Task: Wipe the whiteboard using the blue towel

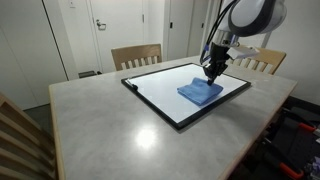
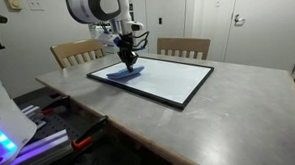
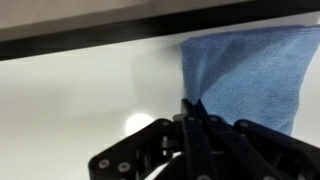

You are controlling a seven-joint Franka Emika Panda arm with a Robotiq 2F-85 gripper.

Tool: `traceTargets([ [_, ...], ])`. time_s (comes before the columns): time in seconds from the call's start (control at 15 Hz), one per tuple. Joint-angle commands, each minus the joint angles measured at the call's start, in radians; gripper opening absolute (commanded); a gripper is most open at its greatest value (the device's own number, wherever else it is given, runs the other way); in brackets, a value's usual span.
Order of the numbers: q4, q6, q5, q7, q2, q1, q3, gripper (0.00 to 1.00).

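Observation:
A whiteboard [image 1: 165, 90] with a black frame lies flat on the grey table [image 1: 110, 130]; it also shows in the other exterior view [image 2: 177, 79]. A blue towel [image 1: 198, 93] lies on the board, also seen in an exterior view [image 2: 121, 73] and in the wrist view [image 3: 250, 75]. My gripper [image 1: 213, 72] points straight down at the towel's edge; it also shows in an exterior view [image 2: 130, 59]. In the wrist view my gripper's fingers [image 3: 192, 108] are pressed together on the towel's corner.
Two wooden chairs [image 1: 136, 55] [image 1: 262, 62] stand at the table's far side. Another chair back [image 1: 22, 140] is at the near corner. White doors and wall stand behind. Equipment with cables [image 2: 39, 127] sits beside the table.

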Motion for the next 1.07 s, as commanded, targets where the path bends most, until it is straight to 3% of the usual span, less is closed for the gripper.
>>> traceTargets([
  [0.0,0.015,-0.057,0.057,-0.147,-0.013,-0.095,0.063,0.01],
  [1.0,-0.010,-0.022,0.193,-0.470,0.021,-0.307,0.091,0.01],
])
